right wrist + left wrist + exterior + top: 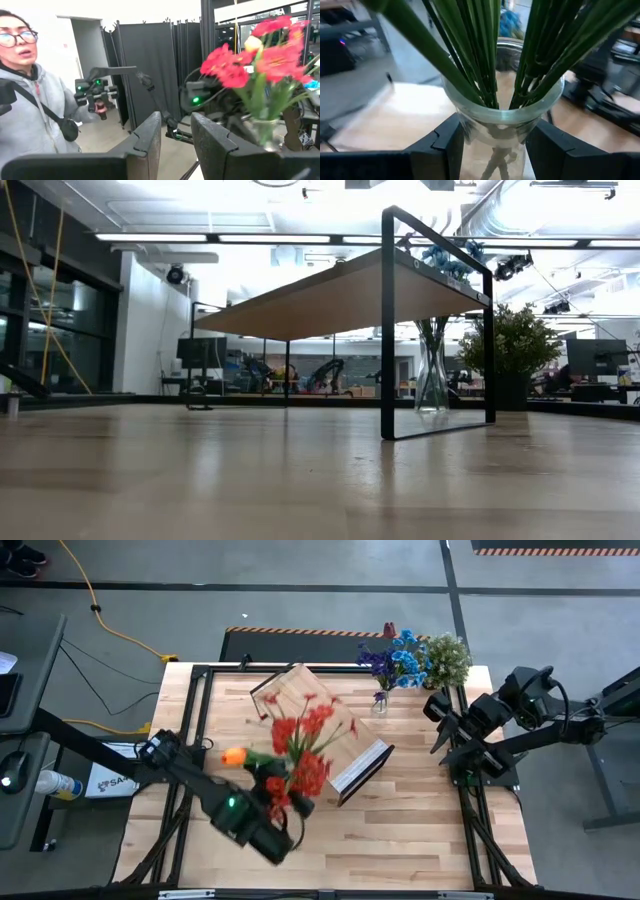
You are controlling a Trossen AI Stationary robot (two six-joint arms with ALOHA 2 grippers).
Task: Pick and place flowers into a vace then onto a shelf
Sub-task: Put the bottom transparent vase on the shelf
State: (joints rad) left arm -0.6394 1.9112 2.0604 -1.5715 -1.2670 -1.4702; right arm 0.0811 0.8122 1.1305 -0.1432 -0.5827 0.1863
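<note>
Bright ceiling strip lights [330, 238] are glaring at twelve o'clock in the low view, the tabletop [300, 480] is reflecting softly, and close green stems [475, 60] are blurring.

Red flowers [305, 745] stand bunched in a clear glass vase [502, 127], green stems upright, above the table near the shelf [320, 730]. The shelf, pale wood on a dark frame, sits angled mid-table. Blue and purple flowers [395, 658] fill another vase at the far edge.

Grey concrete floor [330, 565], black curtain panels [150, 65], bright ceiling lights [270, 238].
</note>
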